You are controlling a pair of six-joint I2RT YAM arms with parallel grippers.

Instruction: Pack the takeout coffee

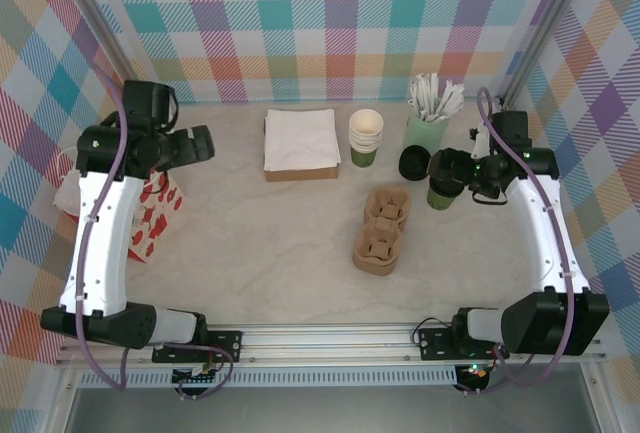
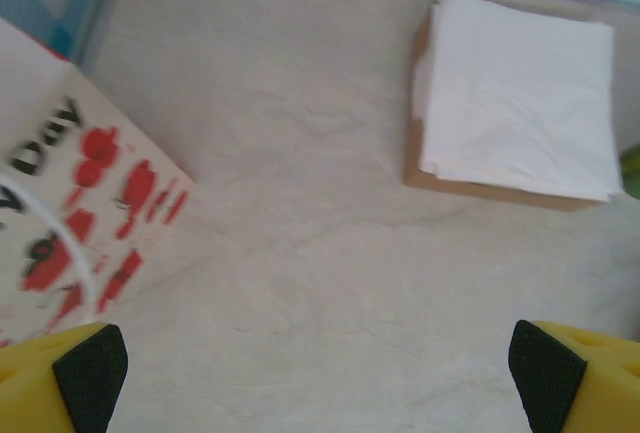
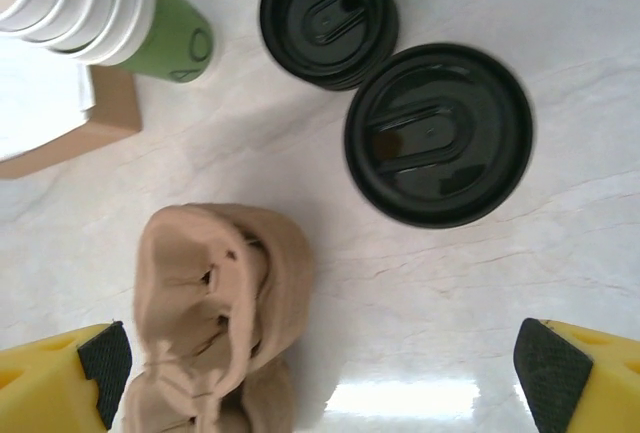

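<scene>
Right wrist: coffee free beside carrier

Lidded and ready for packing, the takeout coffee [image 3: 438, 133] stands just right of the cardboard cup carrier [image 3: 215, 293]. The right claw [image 3: 328, 361] hangs above with fingers apart, likely lining up a grasp. The left claw [image 2: 320, 363] is apart too.

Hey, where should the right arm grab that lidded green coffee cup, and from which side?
Grip the takeout coffee around its green wall just under the black lid, probably from the near-right side: it stands upright, round, and the lid stack and cup carrier crowd its far and left sides.
</scene>
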